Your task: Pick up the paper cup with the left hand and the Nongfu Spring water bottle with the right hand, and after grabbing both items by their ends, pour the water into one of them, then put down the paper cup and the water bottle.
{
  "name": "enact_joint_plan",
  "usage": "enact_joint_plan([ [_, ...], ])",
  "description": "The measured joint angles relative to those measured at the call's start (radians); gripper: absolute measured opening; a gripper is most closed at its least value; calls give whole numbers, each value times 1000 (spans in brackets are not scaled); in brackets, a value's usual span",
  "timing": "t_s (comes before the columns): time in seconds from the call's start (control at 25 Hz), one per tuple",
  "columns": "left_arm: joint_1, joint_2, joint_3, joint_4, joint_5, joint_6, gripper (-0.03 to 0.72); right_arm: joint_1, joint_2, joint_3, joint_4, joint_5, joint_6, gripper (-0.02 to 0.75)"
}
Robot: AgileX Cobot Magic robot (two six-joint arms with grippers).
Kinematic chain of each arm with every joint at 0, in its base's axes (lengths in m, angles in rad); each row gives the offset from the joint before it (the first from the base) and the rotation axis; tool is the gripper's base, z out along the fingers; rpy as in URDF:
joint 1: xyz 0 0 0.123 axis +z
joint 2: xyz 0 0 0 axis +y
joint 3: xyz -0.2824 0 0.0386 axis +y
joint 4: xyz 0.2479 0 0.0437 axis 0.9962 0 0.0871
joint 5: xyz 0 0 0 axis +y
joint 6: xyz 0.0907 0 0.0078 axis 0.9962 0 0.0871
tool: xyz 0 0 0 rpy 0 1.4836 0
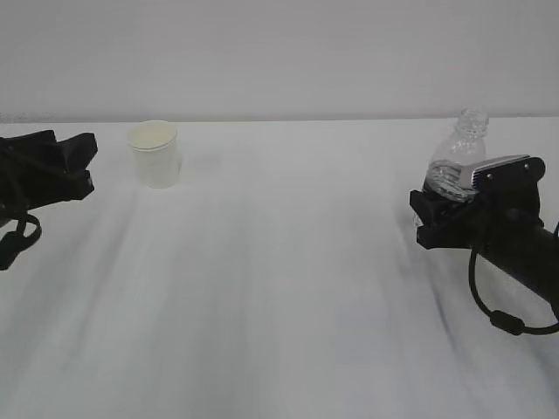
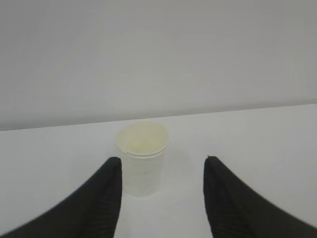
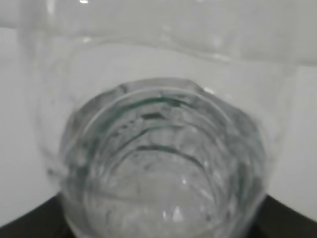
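Observation:
The off-white paper cup (image 1: 155,154) stands upright on the white table, far left of centre. My left gripper (image 1: 87,166) is to its left, apart from it. In the left wrist view the paper cup (image 2: 142,156) sits just ahead of the open left gripper (image 2: 162,159), nearer the left finger, and nothing is between the fingers. The clear Nongfu Spring water bottle (image 1: 463,148) stands at the right with its capless neck up. My right gripper (image 1: 437,209) is closed around its lower body. The ribbed bottle (image 3: 163,163) fills the right wrist view, with dark fingers (image 3: 29,225) at the bottom corners.
The white table (image 1: 288,288) runs back to a plain pale wall. A black cable loop (image 1: 502,319) hangs from the right arm near the table surface. Loose cables (image 1: 22,236) hang from the left arm at the left edge.

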Motion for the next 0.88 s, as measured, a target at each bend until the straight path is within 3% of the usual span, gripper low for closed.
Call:
enact_joint_plan([
  [0.88, 0, 17, 0, 18, -50, 0, 372, 0, -138, 145, -45, 4, 0, 423],
])
